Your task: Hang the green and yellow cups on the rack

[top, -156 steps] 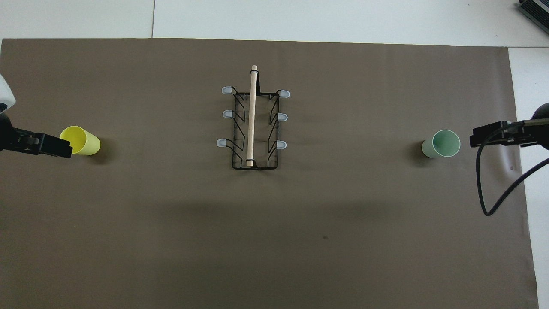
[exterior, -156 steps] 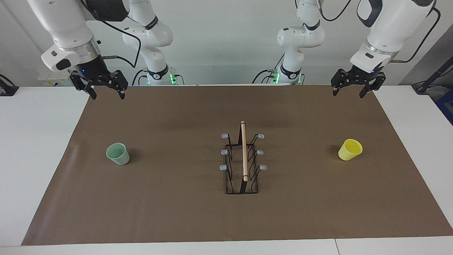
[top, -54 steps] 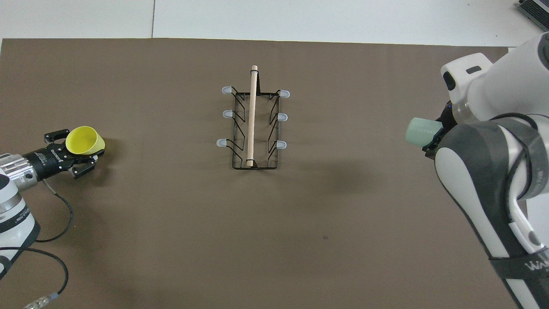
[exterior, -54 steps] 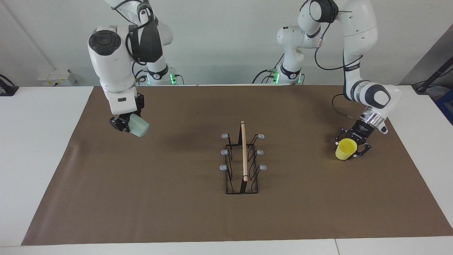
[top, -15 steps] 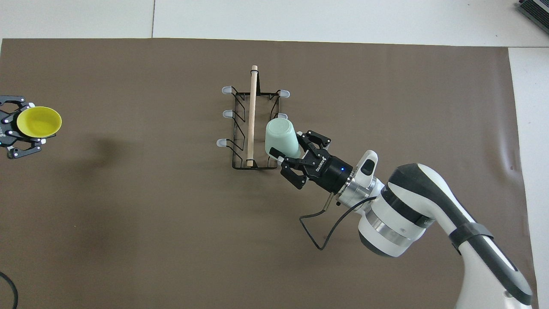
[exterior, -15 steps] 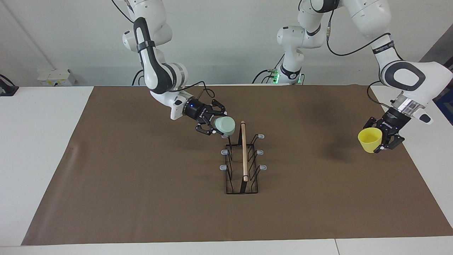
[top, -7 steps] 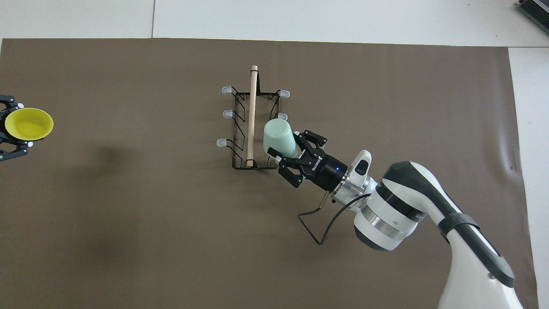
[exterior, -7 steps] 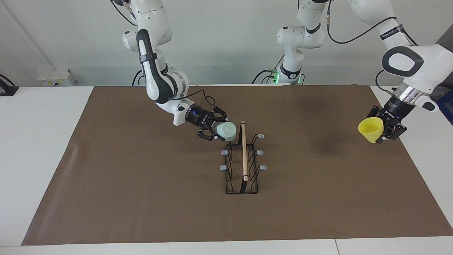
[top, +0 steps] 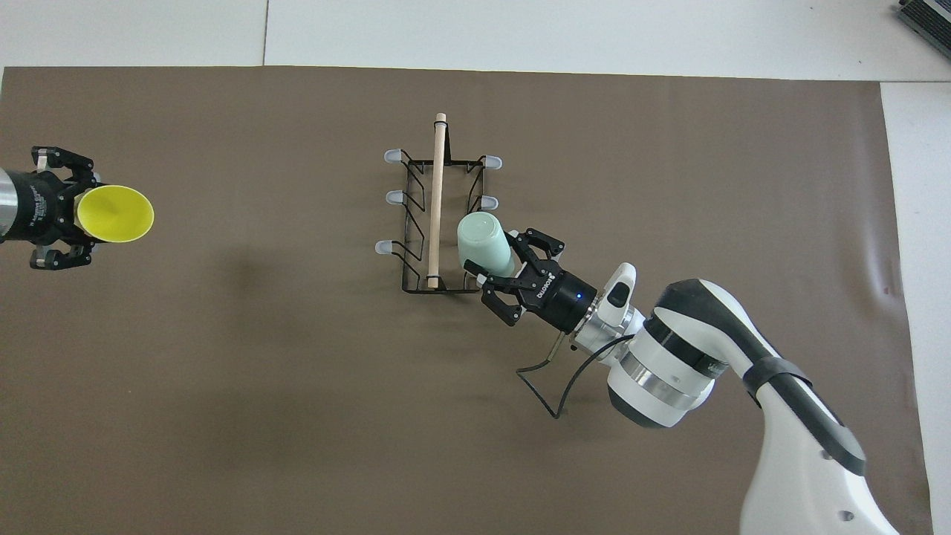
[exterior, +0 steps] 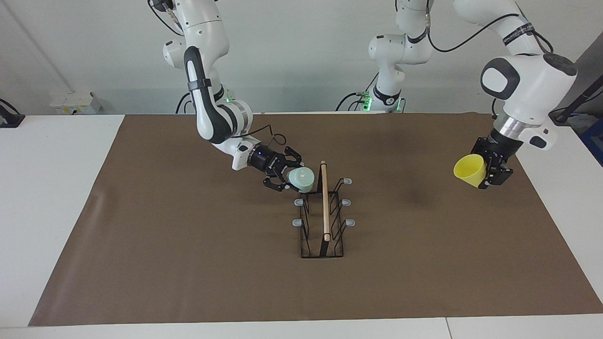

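Green cup [exterior: 301,178] at the rack [exterior: 323,214] in the right gripper [exterior: 288,176] — yellow cup [exterior: 469,169] aloft in the left gripper's [exterior: 490,170] grip.

Both arms are wearing glossy white shells with dark grey joint bands and silvery metal wrist rings. Black cables are looping alongside them, green lights are glowing at both bases, and each black, open-linked gripper is showing a small blue light or white lettering.
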Controlling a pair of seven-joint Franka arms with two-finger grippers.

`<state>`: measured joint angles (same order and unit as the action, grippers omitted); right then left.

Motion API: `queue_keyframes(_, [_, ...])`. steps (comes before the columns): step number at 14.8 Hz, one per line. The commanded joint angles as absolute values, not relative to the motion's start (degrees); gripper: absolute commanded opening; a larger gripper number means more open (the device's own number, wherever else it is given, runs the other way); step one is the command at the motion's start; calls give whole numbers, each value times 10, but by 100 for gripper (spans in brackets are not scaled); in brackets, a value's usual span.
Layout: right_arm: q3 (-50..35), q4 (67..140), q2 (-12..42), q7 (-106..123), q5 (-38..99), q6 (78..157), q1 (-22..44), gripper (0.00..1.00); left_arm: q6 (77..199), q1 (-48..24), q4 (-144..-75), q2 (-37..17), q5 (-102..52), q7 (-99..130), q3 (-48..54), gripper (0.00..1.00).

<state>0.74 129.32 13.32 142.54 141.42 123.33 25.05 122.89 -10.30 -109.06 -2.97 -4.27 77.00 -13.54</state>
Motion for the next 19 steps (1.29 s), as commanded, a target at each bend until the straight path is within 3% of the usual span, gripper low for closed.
queue_keyframes(1, [5, 1292, 135, 1450, 1430, 1223, 243, 100, 1228, -105, -1078, -23, 58, 866, -91, 0])
queue_keyframes(6, [5, 1292, 130, 1450, 1429, 1215, 236, 100, 1195, -105, -1073, -23, 245, 972, 10, 0])
queue_keyframes(10, [7, 1288, 93, 1448, 1387, 1279, 213, 100, 1149, -105, -1073, -22, 365, 1095, 83, 0])
queue_keyframes(14, [7, 1284, 67, 1443, 1250, 1308, 139, 100, 1073, -105, -1075, -30, 465, 1182, 158, 0])
queue_keyframes(19, [6, 1250, 65, 1370, 977, 1296, 27, 100, 982, -106, -1068, -33, 553, 1244, 245, 0])
